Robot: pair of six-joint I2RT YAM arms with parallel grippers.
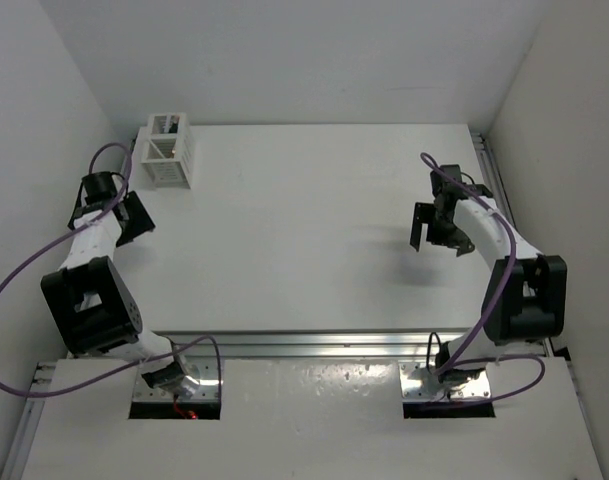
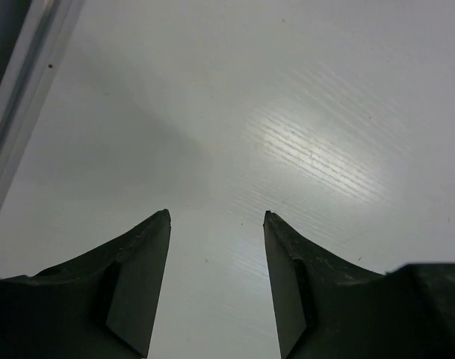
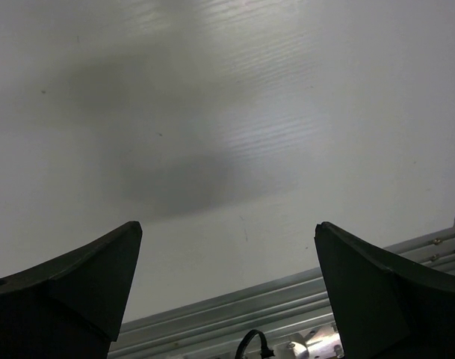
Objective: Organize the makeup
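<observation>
**A:** Makeup (image 1: 171,125): where is it right now?

**B:** From above, it stands in the white slatted box (image 1: 176,165) at the far left corner of the tabletop (image 1: 304,220). Only a few dark and pale tips show over the rim, too small to tell one stick from another. I see no stick lying loose on the tabletop in any view.

**A:** Which way do the sticks run?

**B:** Roughly upright, as far as I can tell, with the long axis pointing up out of the box. Any grasp would have to come down from above onto the tips.

**A:** And the fingers?

**B:** The left fingers (image 2: 137,284) are released, with a moderate gap between them and only bare tabletop showing through it. The right fingers (image 3: 78,284) are spread wider and grasp nothing either.

**A:** Which side is nearer?

**B:** The left, plainly. Its fingers hang near the box, which lies ahead of them and slightly to their right. The right fingers hover over the right part of the tabletop, well apart from the box, with most of the width between.

**A:** So how far along is it?

**B:** My judgement is that the sorting looks finished, or close to it. If a stick needs straightening, the left arm is the one to do it, with a short reach forward.
</observation>
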